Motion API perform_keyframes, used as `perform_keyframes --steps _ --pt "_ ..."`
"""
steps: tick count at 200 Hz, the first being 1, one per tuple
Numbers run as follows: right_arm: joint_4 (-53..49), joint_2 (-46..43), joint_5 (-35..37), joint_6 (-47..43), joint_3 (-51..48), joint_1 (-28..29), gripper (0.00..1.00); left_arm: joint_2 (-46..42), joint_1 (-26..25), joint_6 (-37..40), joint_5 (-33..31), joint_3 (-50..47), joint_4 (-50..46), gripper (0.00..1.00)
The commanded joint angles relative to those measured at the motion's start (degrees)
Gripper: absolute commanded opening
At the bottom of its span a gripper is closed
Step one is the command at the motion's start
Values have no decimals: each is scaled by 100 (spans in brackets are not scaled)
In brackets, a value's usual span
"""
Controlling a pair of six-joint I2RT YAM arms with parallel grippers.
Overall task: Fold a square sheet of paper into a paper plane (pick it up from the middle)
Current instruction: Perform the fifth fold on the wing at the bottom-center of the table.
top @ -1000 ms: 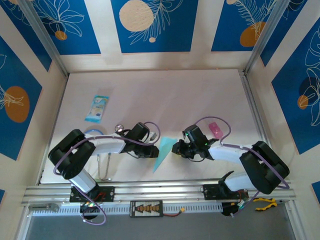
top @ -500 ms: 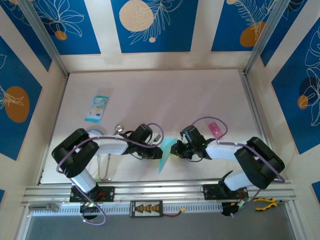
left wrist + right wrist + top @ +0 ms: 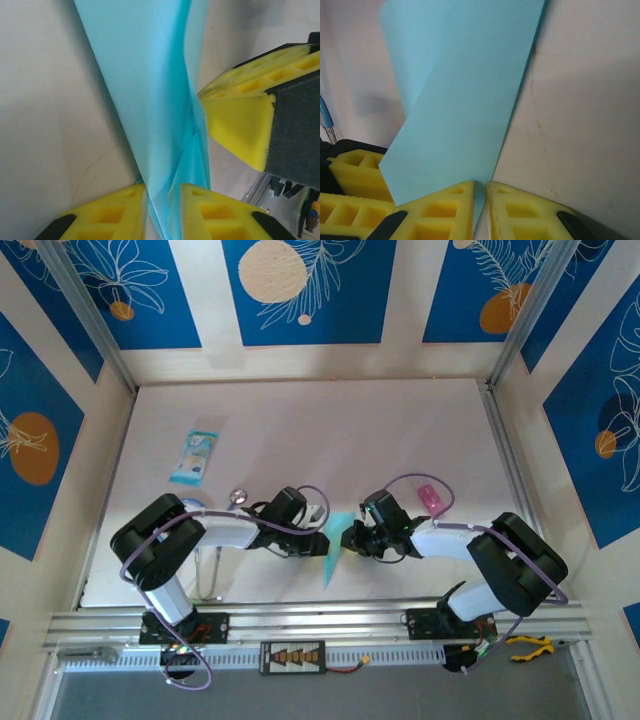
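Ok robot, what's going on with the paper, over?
Left tool part open around blue paper. Right tool too. Paper folded, between both. Packet well aside.

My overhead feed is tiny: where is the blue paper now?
Top view: the blue paper is central, toward the near edge of the table, between the left claw and the right claw.

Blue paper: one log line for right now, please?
left claw: part open around folded light-blue paper sheet | right claw: part open around same sheet
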Motion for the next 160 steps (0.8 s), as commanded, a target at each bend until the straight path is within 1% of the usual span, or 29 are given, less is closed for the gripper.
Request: perform_keyframes --steps 1,51,87,113,141,146,160 --pt "277 254 -199 64 91 132 16 72 -27 -133 218 -7 410 21" --pt "299 253 -235 75 109 131 16 77 -24 -254 266 -98 663 12" --pt "-10 -122 -14 87 81 114 18 -208 -24 -123 -98 -116 282 9" --pt "-337 -591 47 -53 146 122 22 -559 -26 51 -528 -83 -210 9" --pt "-454 -895 -46 -190 305 213 26 -760 -24 89 -720 -63 -364 7" --pt "-450 -910 -58 -203 343 239 31 -776 -24 74 -736 -63 -364 7" --pt "-463 -909 -83 -240 433 331 38 -819 -31 48 -789 -70 -364 7"
